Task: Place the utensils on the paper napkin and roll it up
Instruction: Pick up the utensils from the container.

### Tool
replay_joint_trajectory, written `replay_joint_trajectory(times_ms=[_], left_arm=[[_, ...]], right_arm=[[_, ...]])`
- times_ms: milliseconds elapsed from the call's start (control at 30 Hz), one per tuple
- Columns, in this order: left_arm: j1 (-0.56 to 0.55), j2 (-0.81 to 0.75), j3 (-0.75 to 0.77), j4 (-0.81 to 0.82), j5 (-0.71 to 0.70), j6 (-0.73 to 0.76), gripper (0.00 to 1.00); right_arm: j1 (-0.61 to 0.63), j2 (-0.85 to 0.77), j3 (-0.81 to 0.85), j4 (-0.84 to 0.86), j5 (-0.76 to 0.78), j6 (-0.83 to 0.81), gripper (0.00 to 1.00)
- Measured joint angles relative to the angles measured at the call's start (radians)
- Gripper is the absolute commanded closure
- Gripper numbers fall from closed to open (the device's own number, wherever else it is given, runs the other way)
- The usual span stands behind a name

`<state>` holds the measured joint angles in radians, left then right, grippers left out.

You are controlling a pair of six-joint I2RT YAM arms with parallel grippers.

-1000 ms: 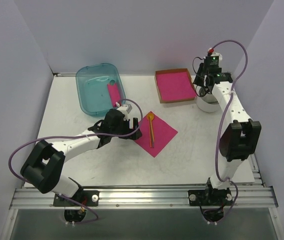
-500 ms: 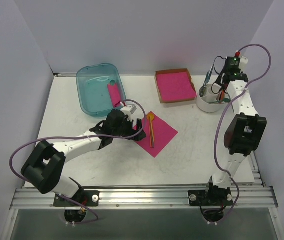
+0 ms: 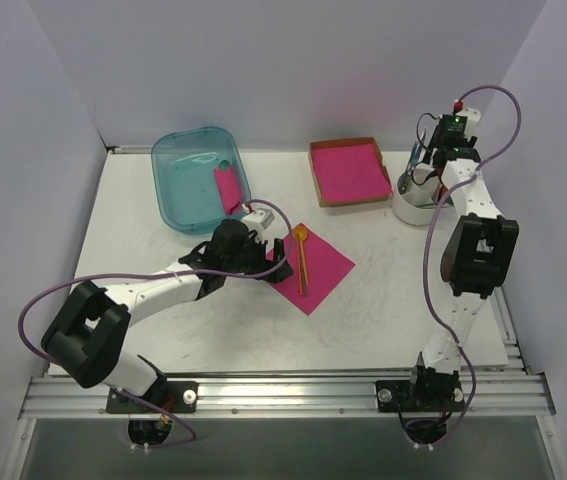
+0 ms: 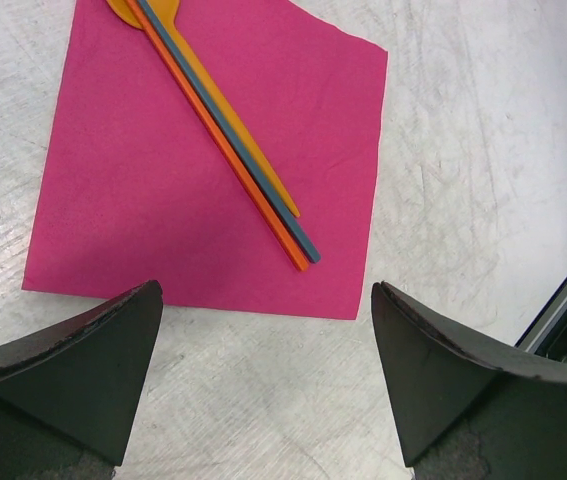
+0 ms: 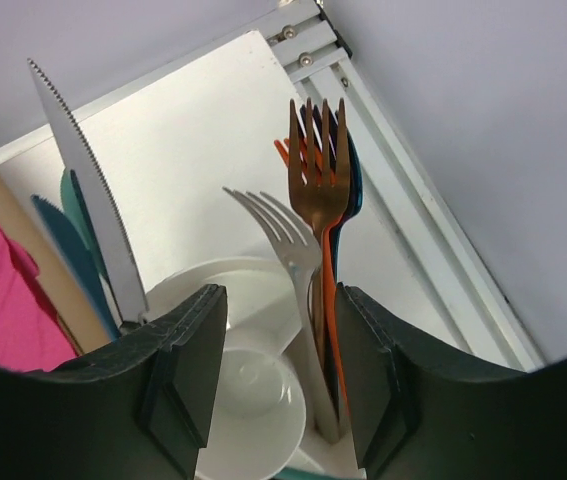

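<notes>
The pink paper napkin (image 3: 315,266) lies flat mid-table, also in the left wrist view (image 4: 163,210). The orange spoon (image 3: 302,256) lies on it, its handle (image 4: 225,135) running diagonally. My left gripper (image 3: 277,263) is open and empty, low over the table at the napkin's near-left edge (image 4: 263,320). My right gripper (image 3: 430,172) is open over the white utensil holder (image 3: 412,208). The pale silver-grey fork (image 5: 291,250) stands in the holder between the right fingers (image 5: 191,370), close to the right-hand one, and is not gripped.
A stack of orange and blue forks (image 5: 321,170), a serrated knife (image 5: 88,190) and teal cutlery stand in the holder too. A cardboard box of pink sheets (image 3: 348,170) sits beside it. A teal bin (image 3: 191,205) holding a pink roll sits at back left.
My right arm swung to the right behind the holder, then edged back left and came down over the forks. My left gripper crept slightly right toward the napkin.
</notes>
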<state>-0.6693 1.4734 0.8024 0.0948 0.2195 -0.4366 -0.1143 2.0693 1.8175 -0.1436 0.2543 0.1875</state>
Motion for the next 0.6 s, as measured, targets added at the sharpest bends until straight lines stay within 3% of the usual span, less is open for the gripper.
replay_joint_trajectory(times_ms=[600], left_arm=[[-0.003, 0.007, 0.0, 0.024, 0.028, 0.003, 0.06]], right_arm=[[-0.003, 0.101, 0.071, 0.103, 0.071, -0.122, 0.53]])
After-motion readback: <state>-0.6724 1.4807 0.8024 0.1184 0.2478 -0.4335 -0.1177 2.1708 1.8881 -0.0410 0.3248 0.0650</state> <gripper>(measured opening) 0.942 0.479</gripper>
